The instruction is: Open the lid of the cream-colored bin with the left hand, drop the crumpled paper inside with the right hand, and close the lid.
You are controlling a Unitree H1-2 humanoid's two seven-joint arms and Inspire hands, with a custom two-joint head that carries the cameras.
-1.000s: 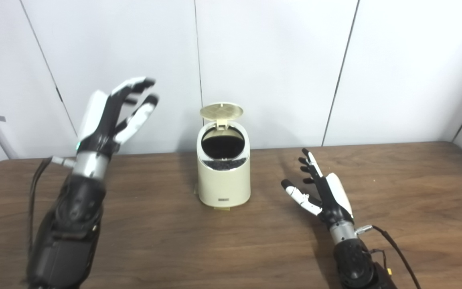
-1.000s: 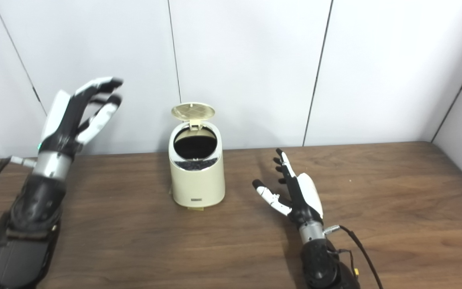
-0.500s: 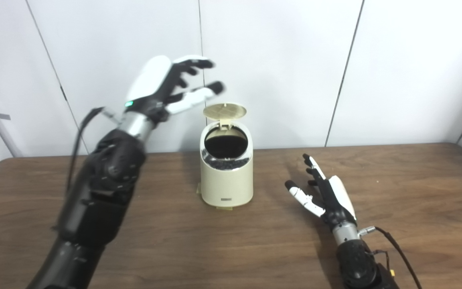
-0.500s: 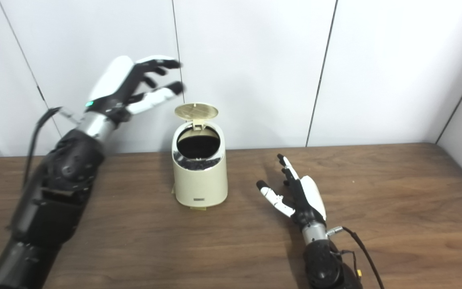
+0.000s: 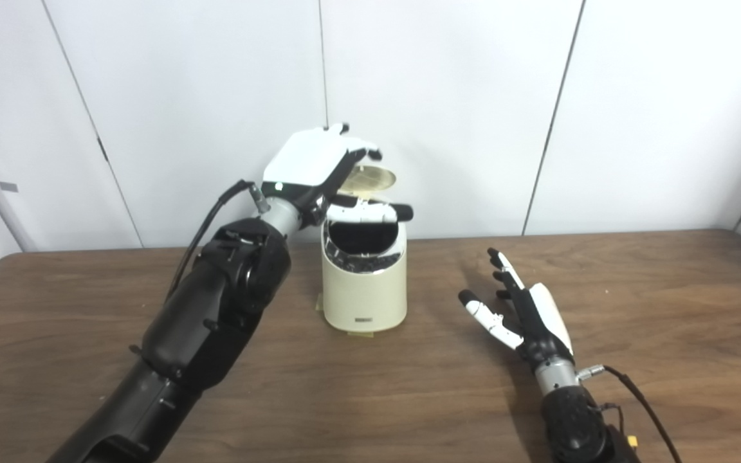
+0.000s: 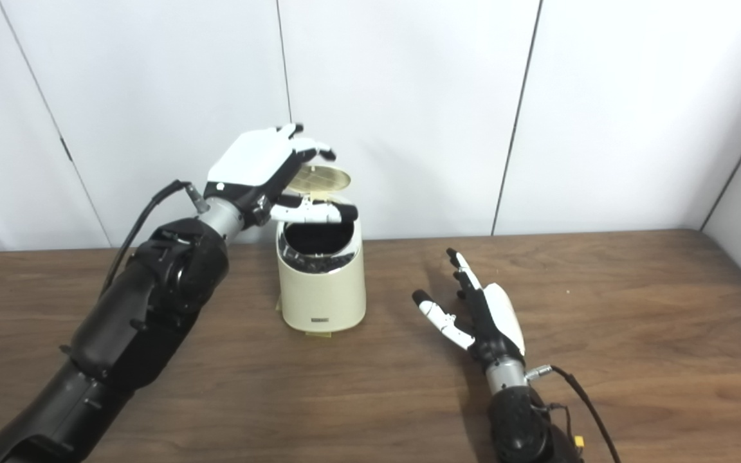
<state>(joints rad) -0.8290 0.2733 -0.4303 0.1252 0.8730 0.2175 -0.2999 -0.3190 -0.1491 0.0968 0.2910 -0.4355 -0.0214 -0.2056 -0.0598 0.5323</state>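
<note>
Reaching over the bin (image 5: 363, 283) mid-surface, left hand (image 5: 309, 164) has fingers spread, empty, above the raised lid (image 5: 370, 179); looks light, hinged plastic, so press its top; right hand (image 5: 528, 315) rests splayed, empty.

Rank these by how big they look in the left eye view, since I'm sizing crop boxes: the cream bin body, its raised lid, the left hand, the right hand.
1. Cream bin body
2. Left hand and right hand: too close to rank, and the left one sits nearer the camera.
3. Raised lid, partly hidden by the left hand.
</note>
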